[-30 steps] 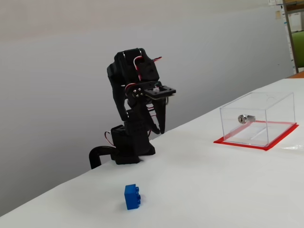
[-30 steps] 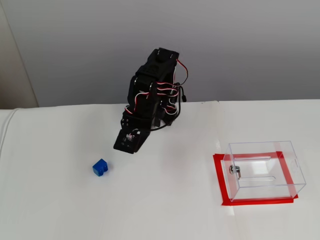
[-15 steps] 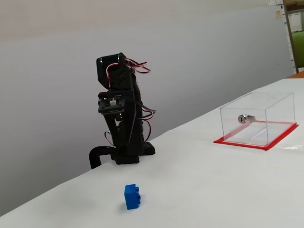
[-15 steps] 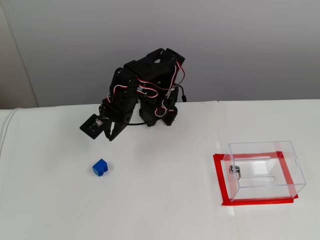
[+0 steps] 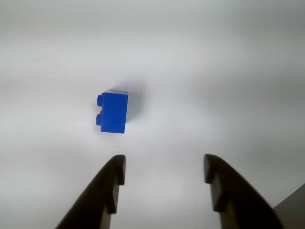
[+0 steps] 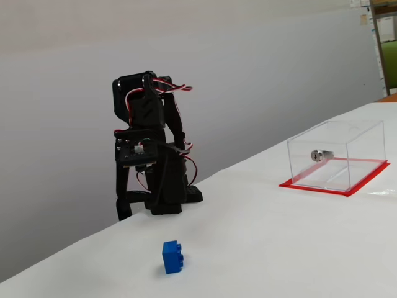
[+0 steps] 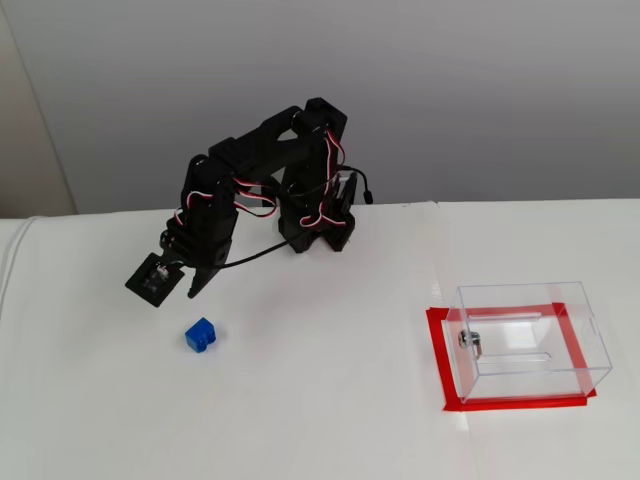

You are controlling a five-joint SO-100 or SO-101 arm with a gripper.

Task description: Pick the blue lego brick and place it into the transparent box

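Observation:
The blue lego brick (image 5: 113, 112) lies on its side on the white table, studs pointing left in the wrist view. It also shows in both fixed views (image 6: 173, 256) (image 7: 201, 335). My gripper (image 5: 164, 167) is open and empty, and hovers above the table just short of the brick, which sits ahead and left of the gap between the fingers. The gripper points down in both fixed views (image 6: 133, 208) (image 7: 188, 288). The transparent box (image 6: 338, 155) (image 7: 525, 340), with a silver lock cylinder (image 6: 321, 154) and a red base sheet (image 7: 440, 360), stands far off to the right.
The black arm's base (image 7: 315, 225) stands at the back edge of the white table (image 7: 320, 400). A grey wall rises behind it. In a fixed view, shelving (image 6: 386, 43) shows at the far right.

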